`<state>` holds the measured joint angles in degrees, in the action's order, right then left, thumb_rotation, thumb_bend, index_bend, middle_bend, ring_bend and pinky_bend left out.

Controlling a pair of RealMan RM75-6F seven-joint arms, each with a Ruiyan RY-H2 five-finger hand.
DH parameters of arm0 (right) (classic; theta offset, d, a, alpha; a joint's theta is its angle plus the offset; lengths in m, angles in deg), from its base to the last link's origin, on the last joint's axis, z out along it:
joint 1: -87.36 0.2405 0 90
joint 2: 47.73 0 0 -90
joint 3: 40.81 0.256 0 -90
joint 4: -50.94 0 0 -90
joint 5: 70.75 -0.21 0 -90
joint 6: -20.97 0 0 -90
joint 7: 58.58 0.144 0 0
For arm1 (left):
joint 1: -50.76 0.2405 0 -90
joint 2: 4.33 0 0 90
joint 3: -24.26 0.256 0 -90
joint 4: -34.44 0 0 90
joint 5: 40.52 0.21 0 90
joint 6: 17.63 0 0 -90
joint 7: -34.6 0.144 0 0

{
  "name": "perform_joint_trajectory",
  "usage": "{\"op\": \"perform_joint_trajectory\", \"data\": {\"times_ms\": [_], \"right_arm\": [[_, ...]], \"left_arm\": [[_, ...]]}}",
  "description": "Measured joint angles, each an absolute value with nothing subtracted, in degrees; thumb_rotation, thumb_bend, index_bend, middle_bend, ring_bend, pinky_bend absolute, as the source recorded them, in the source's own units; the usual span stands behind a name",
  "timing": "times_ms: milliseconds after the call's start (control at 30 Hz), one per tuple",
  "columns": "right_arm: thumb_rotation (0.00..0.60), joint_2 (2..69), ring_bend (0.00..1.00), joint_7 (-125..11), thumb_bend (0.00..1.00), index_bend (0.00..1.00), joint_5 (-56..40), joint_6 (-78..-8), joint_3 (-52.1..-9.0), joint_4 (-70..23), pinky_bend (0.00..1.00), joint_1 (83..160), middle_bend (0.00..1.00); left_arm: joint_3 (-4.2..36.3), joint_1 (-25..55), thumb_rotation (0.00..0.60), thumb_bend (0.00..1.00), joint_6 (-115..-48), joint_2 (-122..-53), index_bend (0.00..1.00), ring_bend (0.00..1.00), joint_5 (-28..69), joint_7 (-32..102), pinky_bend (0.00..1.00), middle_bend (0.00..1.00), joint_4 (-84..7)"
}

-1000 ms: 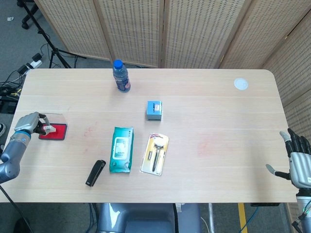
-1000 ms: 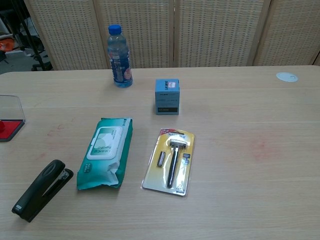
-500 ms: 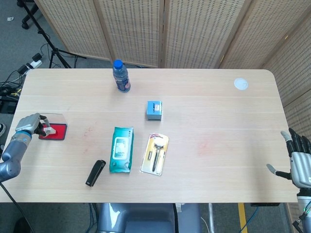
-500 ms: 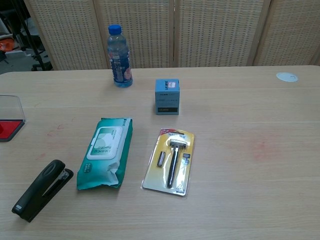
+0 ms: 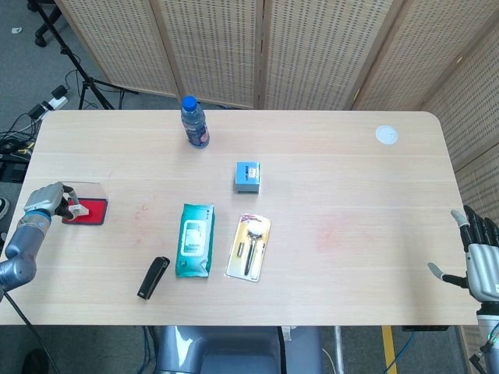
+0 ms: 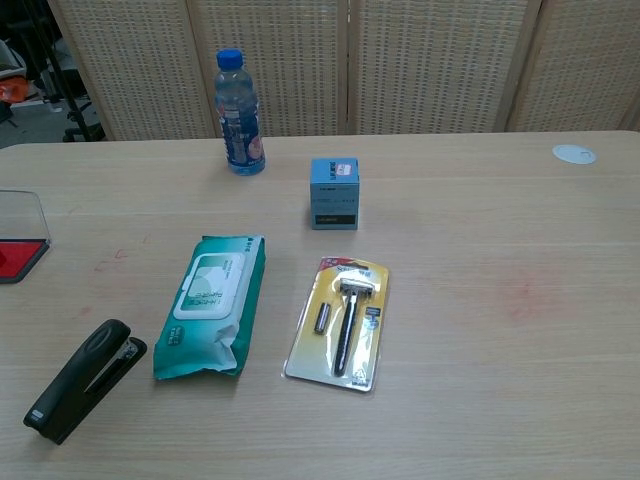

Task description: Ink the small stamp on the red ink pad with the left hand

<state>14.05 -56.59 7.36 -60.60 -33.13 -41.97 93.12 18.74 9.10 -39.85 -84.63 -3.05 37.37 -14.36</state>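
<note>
My left hand [image 5: 44,199] is gripping the small stamp [image 5: 76,206] over the red ink pad [image 5: 86,211] at far left; stapler [image 5: 153,277] and wipes pack [image 5: 194,239] are lying well off right, right hand [image 5: 480,258] hanging spread wide, holding nothing.

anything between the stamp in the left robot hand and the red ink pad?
Nothing visible. The left robot hand holds the small stamp right at the red ink pad, whose clear lid is flipped back; actual contact can't be told.

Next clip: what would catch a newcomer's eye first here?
Probably the red ink pad at the table's far left edge, with the left hand holding the small stamp over it. Next, the teal wipes pack mid-table, beside the yellow razor pack.
</note>
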Motion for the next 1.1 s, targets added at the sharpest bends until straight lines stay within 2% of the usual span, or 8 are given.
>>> {"op": "perform_joint_trajectory", "data": {"times_ms": [700,1100], "right_arm": [[0.6,13.8,0.0,-56.05,0.0,0.0,7.5,-60.82,-33.04,-41.94,0.0,93.01,0.0],[0.6,13.64,0.0,-55.82,0.0,0.0,7.73,-61.05,-33.05,-42.11,0.0,92.93,0.0]], "left_arm": [[19.34,9.0,0.6,0.44,-39.81,-86.7,0.65,1.0,-2.87,37.35,1.0,1.0,-12.2],[18.98,9.07,0.6,0.44,-40.85,-84.68,0.65,1.0,-2.62,37.33,1.0,1.0,-14.71]]}}
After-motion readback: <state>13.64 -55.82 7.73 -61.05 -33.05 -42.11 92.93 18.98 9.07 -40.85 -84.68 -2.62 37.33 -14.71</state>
